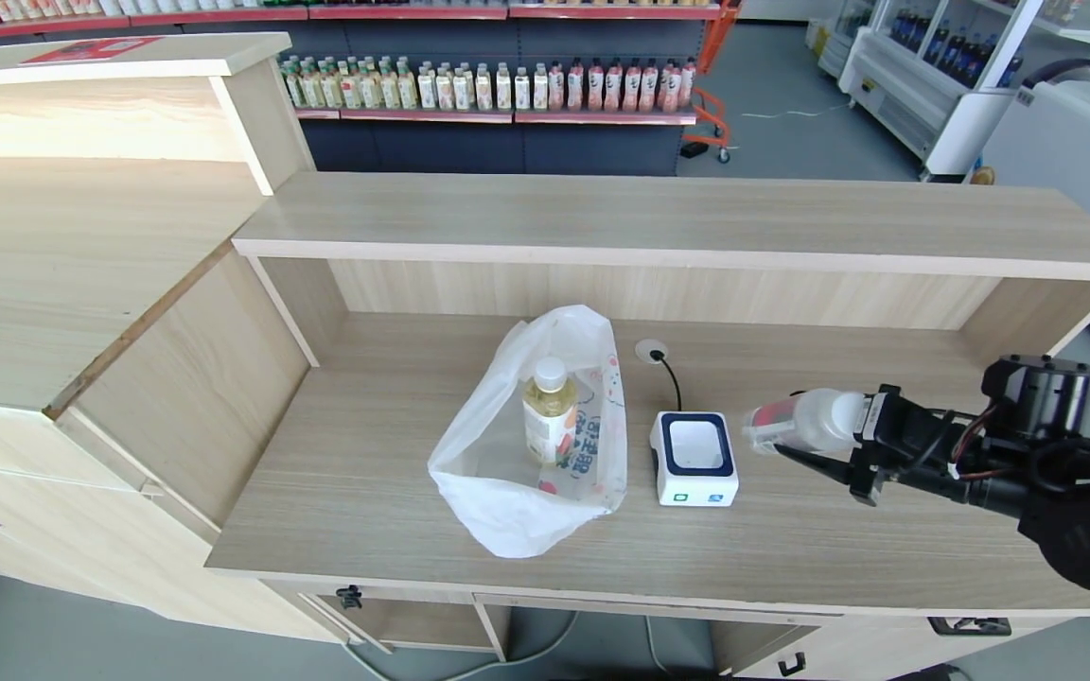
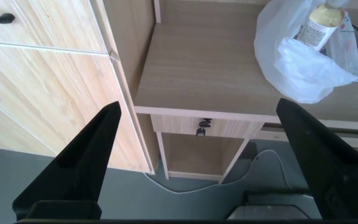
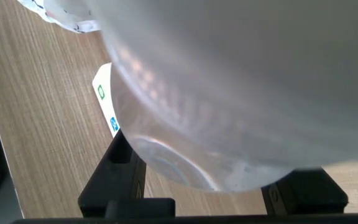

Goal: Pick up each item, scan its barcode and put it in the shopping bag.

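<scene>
Scanning is the step in hand: the right gripper (image 1: 796, 437) is clenched around a pale bottle (image 1: 810, 419) with a reddish label, holding it on its side above the counter (image 1: 365, 473), base end pointing towards the scanner (image 1: 694, 457). Taking the scanner as the centre of a clock in the head view, the held bottle sits at about 3 o'clock, just beside the scanner's edge and not yet over its window. The shopping bag (image 1: 507, 492) lies at 9 o'clock, close to the scanner, its mouth slumped open. Inside it a bottle of yellow drink (image 1: 548, 411) with a white cap stands upright, so one item appears to be packed already. A black cable (image 1: 673, 383) runs from the scanner towards 12 o'clock into a port in the counter. The left gripper (image 2: 197, 168) hangs released, jaws spread wide, off the counter's front corner and well apart from the bag. The next move probably calls for carrying the bottle towards 9 o'clock until it is over the scanner window, and rolling the wrist so the barcode faces down; where the barcode sits on the label cannot be told from here. After that the bottle needs lifting over the bag's limp rim without dragging the plastic or knocking the standing bottle.
</scene>
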